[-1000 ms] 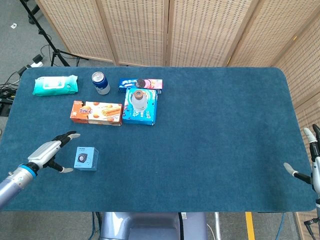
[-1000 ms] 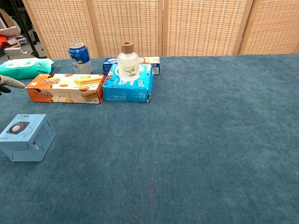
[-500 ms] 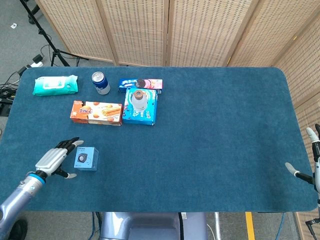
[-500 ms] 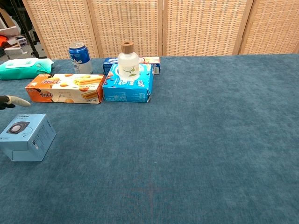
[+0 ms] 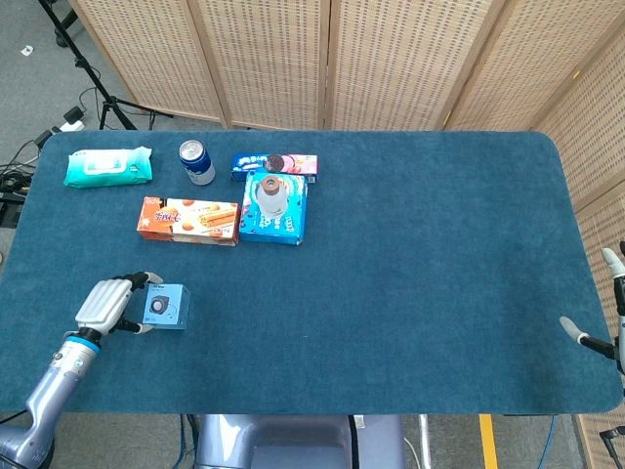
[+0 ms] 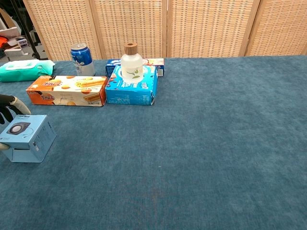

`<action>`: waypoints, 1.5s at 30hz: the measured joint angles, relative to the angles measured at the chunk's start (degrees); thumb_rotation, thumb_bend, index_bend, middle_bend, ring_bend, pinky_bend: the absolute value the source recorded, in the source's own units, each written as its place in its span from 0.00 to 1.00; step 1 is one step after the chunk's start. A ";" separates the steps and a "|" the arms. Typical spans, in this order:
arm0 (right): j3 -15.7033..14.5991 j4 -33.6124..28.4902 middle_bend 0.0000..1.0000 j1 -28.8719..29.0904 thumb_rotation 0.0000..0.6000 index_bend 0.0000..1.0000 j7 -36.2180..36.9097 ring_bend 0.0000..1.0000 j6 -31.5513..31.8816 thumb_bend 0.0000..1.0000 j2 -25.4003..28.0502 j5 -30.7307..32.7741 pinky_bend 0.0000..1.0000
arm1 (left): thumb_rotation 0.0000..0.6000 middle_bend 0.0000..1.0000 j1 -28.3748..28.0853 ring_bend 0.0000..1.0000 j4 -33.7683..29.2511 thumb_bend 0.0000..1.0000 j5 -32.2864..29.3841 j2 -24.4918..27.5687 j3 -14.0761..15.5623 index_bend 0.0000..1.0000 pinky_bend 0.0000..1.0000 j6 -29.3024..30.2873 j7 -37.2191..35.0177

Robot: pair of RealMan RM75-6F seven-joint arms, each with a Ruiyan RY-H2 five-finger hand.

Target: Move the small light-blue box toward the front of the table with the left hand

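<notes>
The left hand [image 5: 107, 304] sits at the near left of the surface [image 5: 420, 293], fingers wrapped around the small light-blue box [image 5: 166, 308], which lies immediately to its right; full closure I cannot confirm. The right hand [image 5: 604, 332], far across, holds nothing, fingers apart.

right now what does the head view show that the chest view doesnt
Only the head view shows the whole left hand with its forearm at the small light-blue box, and part of the right hand at the table's right edge. Only the chest view shows the bottle's side and wooden cap in profile. Both share the box, orange biscuit box, can, wipes pack and blue table.
</notes>
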 measured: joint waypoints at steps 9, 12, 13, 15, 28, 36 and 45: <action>-0.10 -0.07 0.00 0.01 1.00 0.00 -0.36 0.00 0.06 0.00 -0.10 -0.21 0.00 | 1.00 0.47 -0.17 0.35 -6.28 0.24 4.63 9.03 0.79 0.57 0.35 -1.42 -10.42; -0.16 -0.13 0.00 0.04 1.00 0.00 -0.54 0.00 0.06 0.00 -0.15 -0.33 0.00 | 1.00 0.48 -1.42 0.36 -8.74 0.27 7.83 14.10 1.81 0.59 0.35 -4.15 -17.64; -0.18 -0.17 0.00 0.04 1.00 0.00 -0.60 0.00 0.06 0.00 -0.15 -0.37 0.00 | 1.00 0.49 -2.29 0.36 -9.55 0.27 9.30 16.20 2.31 0.59 0.36 -5.84 -20.90; -0.21 -0.20 0.00 0.06 1.00 0.00 -0.81 0.00 0.07 0.00 -0.21 -0.42 0.00 | 1.00 0.50 -4.02 0.37 -10.53 0.28 11.68 19.39 3.12 0.60 0.36 -8.95 -25.93; -0.20 -0.27 0.00 0.23 1.00 0.00 -1.56 0.00 -0.34 0.00 -0.42 -0.17 0.00 | 1.00 0.50 -19.16 0.38 -10.99 0.34 18.22 26.22 7.48 0.62 0.37 -34.73 -38.42; -0.21 -0.26 0.00 0.25 1.00 0.00 -1.51 0.00 -0.45 0.00 -0.38 -0.11 0.00 | 1.00 0.00 -20.77 0.00 -8.07 0.22 13.65 22.42 7.97 0.00 0.00 -37.98 -32.55; -0.25 -0.27 0.00 0.23 1.00 0.00 -1.58 0.00 -0.38 0.00 -0.40 -0.22 0.00 | 1.00 0.00 -15.61 0.00 -7.47 0.20 8.83 21.51 5.73 0.00 0.00 -25.31 -25.98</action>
